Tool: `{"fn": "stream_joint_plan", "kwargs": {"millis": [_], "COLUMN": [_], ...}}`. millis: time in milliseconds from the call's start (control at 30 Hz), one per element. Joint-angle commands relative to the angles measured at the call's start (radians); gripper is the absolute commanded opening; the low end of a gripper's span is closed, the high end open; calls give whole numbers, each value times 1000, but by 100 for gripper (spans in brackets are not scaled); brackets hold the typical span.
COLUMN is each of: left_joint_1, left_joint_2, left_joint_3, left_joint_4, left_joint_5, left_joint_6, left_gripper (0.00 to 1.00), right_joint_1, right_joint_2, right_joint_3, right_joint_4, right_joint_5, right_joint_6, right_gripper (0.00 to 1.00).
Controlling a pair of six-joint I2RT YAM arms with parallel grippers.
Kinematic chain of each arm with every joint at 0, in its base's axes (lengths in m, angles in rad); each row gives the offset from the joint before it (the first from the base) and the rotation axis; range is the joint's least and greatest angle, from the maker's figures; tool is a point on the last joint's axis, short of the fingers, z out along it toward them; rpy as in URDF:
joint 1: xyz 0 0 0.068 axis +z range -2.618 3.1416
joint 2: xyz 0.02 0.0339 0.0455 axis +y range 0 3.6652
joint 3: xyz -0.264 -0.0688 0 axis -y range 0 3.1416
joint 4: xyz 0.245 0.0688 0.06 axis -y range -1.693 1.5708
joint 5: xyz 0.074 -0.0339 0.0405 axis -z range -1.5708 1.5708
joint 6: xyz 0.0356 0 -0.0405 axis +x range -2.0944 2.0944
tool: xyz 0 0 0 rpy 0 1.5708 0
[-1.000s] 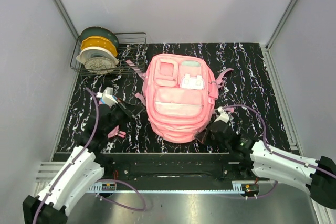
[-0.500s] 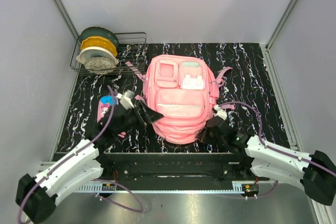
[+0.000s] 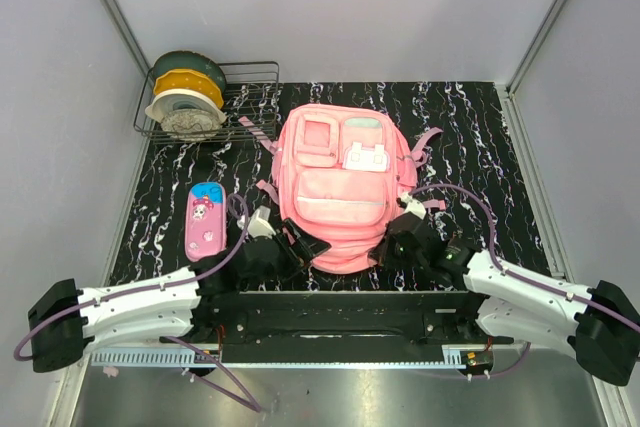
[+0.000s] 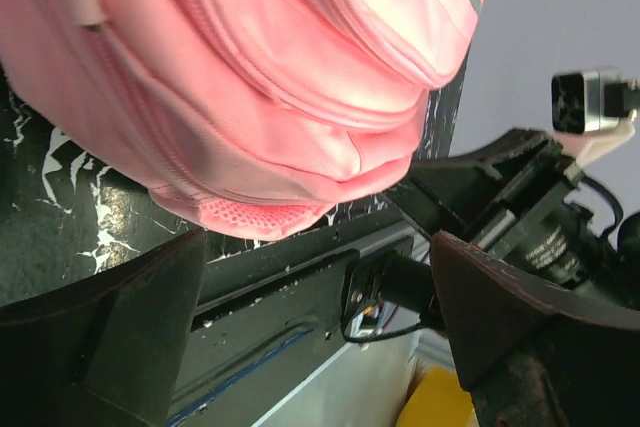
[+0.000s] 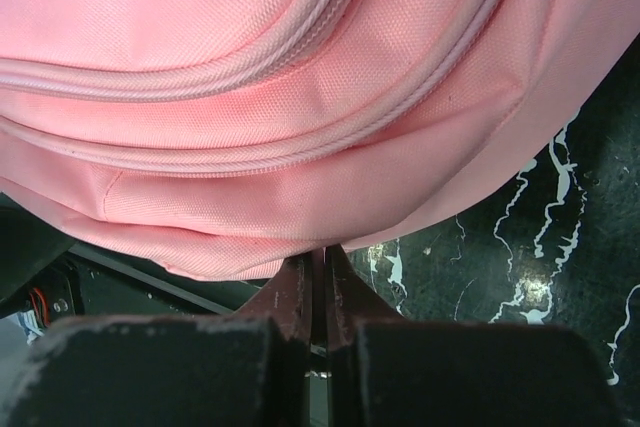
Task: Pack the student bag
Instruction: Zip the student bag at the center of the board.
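Bag lay flat mid-surface, pockets up. Left claw gaped wide at bag's near-left corner, empty. Right claw was closed, tips against near hem; pinch on fabric unclear. Step looked like opening bag: left needed zipper line, not slack cloth, with right pinning hem.

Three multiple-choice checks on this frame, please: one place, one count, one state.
1. The pencil case lies: A) left of the student bag, B) behind it, C) on top of it.
2. How many spools sit in the wire rack: A) one, B) three, C) five.
3. The left gripper is: A) open, B) shut on the pencil case, C) shut on the bag.
A: it lies on the table beside the bag. B: green, yellow, white. A: its jaws stand wide apart.
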Motion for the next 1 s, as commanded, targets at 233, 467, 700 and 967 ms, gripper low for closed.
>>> {"fn": "stream_joint_plan", "kwargs": {"millis": [233,467,700,967], "left_joint_1": [6,111,344,709], "left_joint_2": [238,344,-105,-478], "left_joint_3": [26,-168,-250,-168], "left_joint_4": [287,699,347,-28], "left_joint_5": [-271,-131,-55,274], "left_joint_6": [-190,-259,-137,112], "left_gripper": [99,0,0,0], "right_joint_1": [6,9,-13,-31], "right_joint_2": [-56,-66,-66,-37], "right_joint_3": [35,-3,-48,-35], "right_joint_4": [23,11,-8,19], "right_joint_5": [-13,16,51,25], "right_joint_6": [-22,-22,4,-13], "right_gripper": [0,0,0,0]}}
